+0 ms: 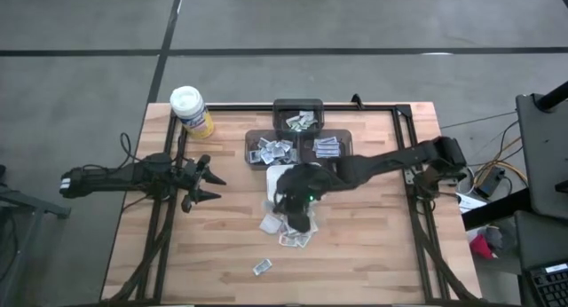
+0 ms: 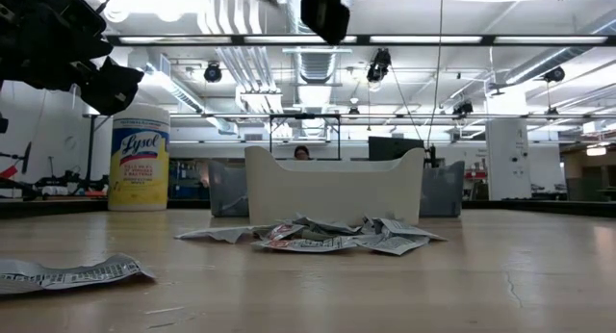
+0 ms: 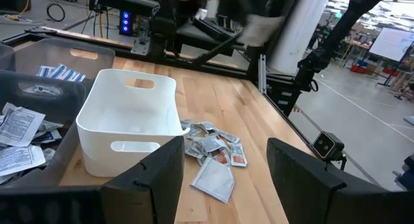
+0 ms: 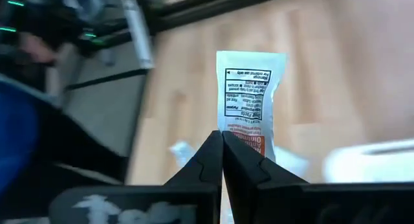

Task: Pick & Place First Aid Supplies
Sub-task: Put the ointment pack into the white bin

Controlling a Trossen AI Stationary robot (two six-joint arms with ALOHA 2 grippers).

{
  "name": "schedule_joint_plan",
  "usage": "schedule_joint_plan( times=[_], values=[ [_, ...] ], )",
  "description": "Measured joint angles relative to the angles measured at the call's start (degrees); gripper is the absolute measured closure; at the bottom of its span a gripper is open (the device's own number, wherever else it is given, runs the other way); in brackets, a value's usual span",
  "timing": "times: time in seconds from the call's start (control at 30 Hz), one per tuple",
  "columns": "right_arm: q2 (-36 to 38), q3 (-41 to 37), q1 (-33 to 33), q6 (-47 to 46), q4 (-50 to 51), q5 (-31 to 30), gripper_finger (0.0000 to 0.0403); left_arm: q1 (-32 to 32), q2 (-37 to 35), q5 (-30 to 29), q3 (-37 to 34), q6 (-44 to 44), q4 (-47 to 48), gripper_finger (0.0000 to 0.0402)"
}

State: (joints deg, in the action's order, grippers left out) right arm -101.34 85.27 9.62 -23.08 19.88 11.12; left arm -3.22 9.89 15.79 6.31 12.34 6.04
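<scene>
Right gripper (image 4: pixel 223 141): pinched on one packet (image 4: pixel 249 101), lifted above the pile (image 1: pixel 288 229).
Left gripper (image 1: pixel 202 184): wide, idle at the table's left.
Technique: carry level to a bin (image 1: pixel 298 121) (matching print), release low.

Counter (image 1: pixel 373 245), wooden: one.
Robot arms: two, each ending in one tool: left tool (image 1: pixel 211 188) at the counter's left side, right tool (image 1: pixel 297 209) over the middle.
White dish (image 3: pixel 129 123), rectangular with handle cut-outs: one, at the counter's centre.
Dark bins (image 1: pixel 298 117): three, grouped at the far side, one at the far middle and two side by side just nearer, all holding packets; count inside each cannot be told.
Yellow canister (image 1: pixel 192 111) with white lid: one, far left corner.
Packets (image 1: pixel 282 229), loose heap just near of the dish: many, overlapping, exact number cannot be told.
Stray packet (image 1: pixel 262 266): one, lying apart near the counter's near edge.
Packet (image 4: pixel 249 98) pinched in the right tool: one.
</scene>
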Motion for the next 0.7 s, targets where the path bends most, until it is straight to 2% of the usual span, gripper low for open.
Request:
schedule_joint_plan(
  times=[0.37, 0.7],
  values=[
    [0.0, 0.0, -6.5, 8.5, 15.3, -13.8, 0.0395, 0.0, 0.0, 0.0, 0.0, 0.0, 0.0, 0.0186],
    [0.0, 1.2, -9.3, 15.0, 24.0, -15.9, 0.0395, 0.0, 0.0, 0.0, 0.0, 0.1, 0.0, 0.0186]
  ],
)
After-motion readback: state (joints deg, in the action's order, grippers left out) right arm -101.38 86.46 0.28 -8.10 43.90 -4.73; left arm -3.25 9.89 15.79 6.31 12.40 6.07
